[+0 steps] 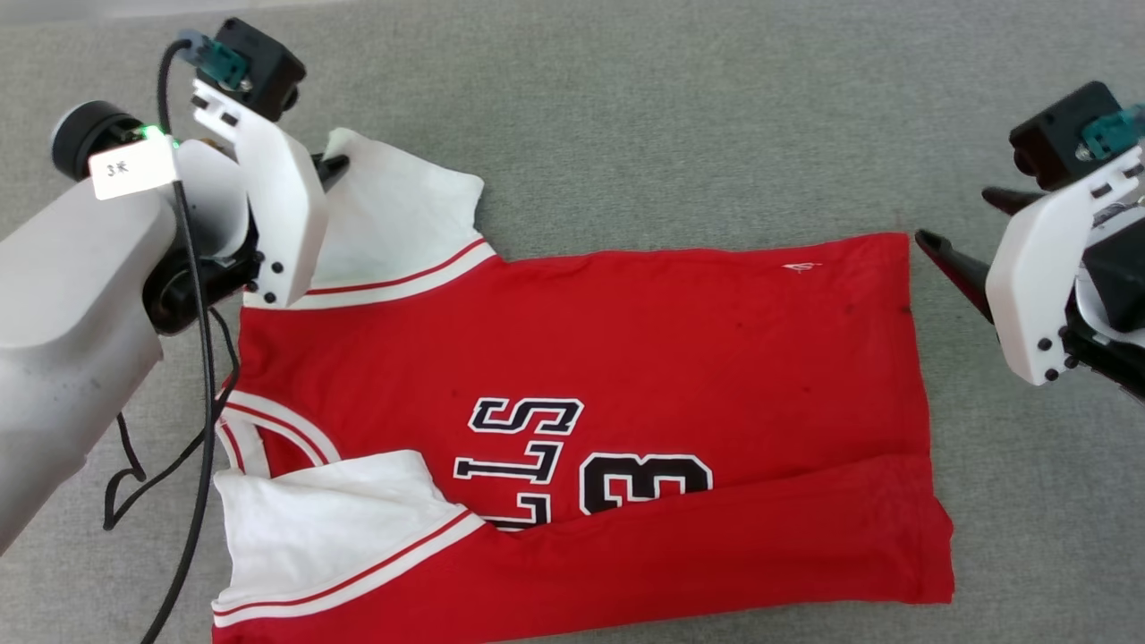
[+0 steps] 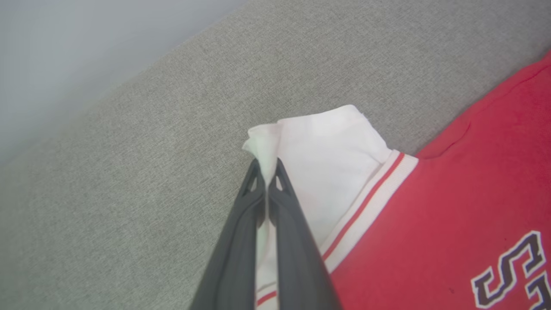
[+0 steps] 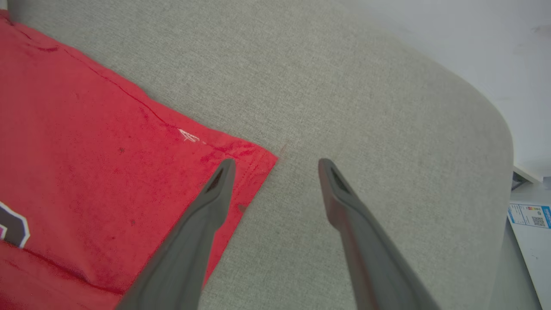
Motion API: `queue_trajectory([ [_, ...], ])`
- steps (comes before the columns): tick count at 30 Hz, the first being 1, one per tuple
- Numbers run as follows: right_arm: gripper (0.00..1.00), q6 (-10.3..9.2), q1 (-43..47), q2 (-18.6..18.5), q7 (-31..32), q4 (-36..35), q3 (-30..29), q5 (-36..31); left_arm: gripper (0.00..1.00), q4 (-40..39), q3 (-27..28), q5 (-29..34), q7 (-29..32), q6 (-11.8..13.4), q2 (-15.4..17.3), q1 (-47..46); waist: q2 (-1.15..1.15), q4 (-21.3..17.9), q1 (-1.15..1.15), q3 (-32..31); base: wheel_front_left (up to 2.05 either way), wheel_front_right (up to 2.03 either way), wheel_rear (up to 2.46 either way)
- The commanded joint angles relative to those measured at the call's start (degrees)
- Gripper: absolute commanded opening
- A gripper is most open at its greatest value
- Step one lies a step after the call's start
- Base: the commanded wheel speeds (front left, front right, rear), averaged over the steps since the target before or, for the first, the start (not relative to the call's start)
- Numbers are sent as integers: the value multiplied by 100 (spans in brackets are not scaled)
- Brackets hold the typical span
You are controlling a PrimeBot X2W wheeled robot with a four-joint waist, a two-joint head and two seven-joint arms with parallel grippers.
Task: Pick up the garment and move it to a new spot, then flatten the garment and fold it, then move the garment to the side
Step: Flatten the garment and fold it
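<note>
Grey fabric surface point(image 1: 626, 134): the garment point(image 1: 626, 340) lay flat, one side folded in; left gripper point(image 2: 267, 168) clamped its white sleeve point(image 2: 327, 146); right gripper point(image 3: 275, 165) gaped, empty; folding judged unfinished

The garment point(image 1: 626, 331) bears black, white-edged letters point(image 1: 519, 447) on its red chest, sideways in the head view. "LLS" can be read and the rest is covered. A large numeral 3 point(image 1: 644, 483) sits beside them. A white tag point(image 1: 132, 167) on the left arm point(image 1: 63, 295) reads 3 plus an unclear character. A paper label point(image 3: 530, 218) carries a QR code, its print too small to read.
</note>
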Motion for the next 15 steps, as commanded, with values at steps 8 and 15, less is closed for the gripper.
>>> queue_trajectory([
  [8, 100, -5, -590, -41, 924, 718, 682, 392, 0, -211, -117, 71, -231, -2, -110, -276, 0, 245, 0, 269, 0, 0, 0],
  [15, 100, -5, -777, 135, 853, 1487, 1159, 406, 0, -303, -230, 78, -357, -2, -174, -471, 0, 402, 0, 481, 0, 0, 0],
])
